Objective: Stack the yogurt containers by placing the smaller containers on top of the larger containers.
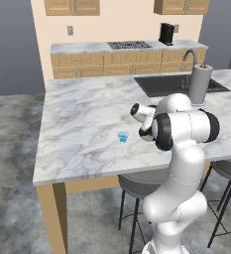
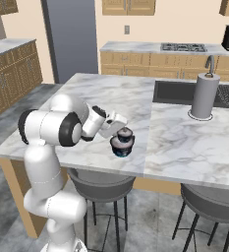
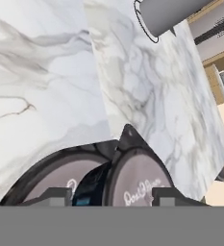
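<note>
In the right base view my gripper [image 2: 120, 132] is open at the small dark tub [image 2: 125, 133] with a pale grey top. That tub is right over the wider dark-blue tub [image 2: 122, 148], which stands near the counter's front edge; I cannot tell whether the two touch. In the hand view the small tub's lid [image 3: 138, 181] lies between my fingertips [image 3: 173, 194]. The wider tub's grey top [image 3: 46, 180] shows beside it on the left. The tiny pale-blue cup [image 1: 123, 136] stands alone on the marble, left of my arm.
A grey paper towel roll [image 2: 205, 95] stands upright beside the sink [image 2: 175, 92] at the back right of the island. Stools [image 2: 102, 181] sit under the counter's front edge [image 2: 135, 173]. Bare marble [image 1: 82, 119] stretches left of the cup.
</note>
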You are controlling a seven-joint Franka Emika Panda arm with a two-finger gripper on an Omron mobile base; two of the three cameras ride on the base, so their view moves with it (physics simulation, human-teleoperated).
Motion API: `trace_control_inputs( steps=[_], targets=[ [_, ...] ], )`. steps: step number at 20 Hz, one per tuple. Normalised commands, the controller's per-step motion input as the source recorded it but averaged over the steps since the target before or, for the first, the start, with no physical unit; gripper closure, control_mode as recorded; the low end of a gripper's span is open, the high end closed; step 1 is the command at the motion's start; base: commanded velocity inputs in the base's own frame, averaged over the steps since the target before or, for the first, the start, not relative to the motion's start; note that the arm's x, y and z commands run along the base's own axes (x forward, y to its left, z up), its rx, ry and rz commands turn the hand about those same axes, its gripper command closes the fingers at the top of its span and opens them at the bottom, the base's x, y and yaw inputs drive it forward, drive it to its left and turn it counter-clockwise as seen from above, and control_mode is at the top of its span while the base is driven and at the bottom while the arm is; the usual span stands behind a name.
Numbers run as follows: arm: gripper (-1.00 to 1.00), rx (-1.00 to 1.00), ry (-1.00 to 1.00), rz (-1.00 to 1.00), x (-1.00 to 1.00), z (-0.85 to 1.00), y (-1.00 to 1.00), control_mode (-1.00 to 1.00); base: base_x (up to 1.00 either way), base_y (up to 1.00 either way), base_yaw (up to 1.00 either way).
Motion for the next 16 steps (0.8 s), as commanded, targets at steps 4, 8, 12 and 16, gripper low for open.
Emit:
trace_control_inputs(
  steps=[4, 8, 12, 16],
  targets=[
    [-1.0, -0.01, 0.0, -0.03, -0.14, 0.03, 0.0, -1.0, 0.0, 0.0, 0.0],
    [-1.0, 0.0, 0.0, -0.07, -0.36, 0.25, 0.19, -1.0, 0.0, 0.0, 0.0],
    [-1.0, 0.0, 0.0, -0.06, -0.27, 0.46, 0.54, -1.0, 0.0, 0.0, 0.0],
    [-1.0, 0.0, -0.03, -0.06, -0.17, 0.46, 0.54, -1.0, 0.0, 0.0, 0.0]
  ],
)
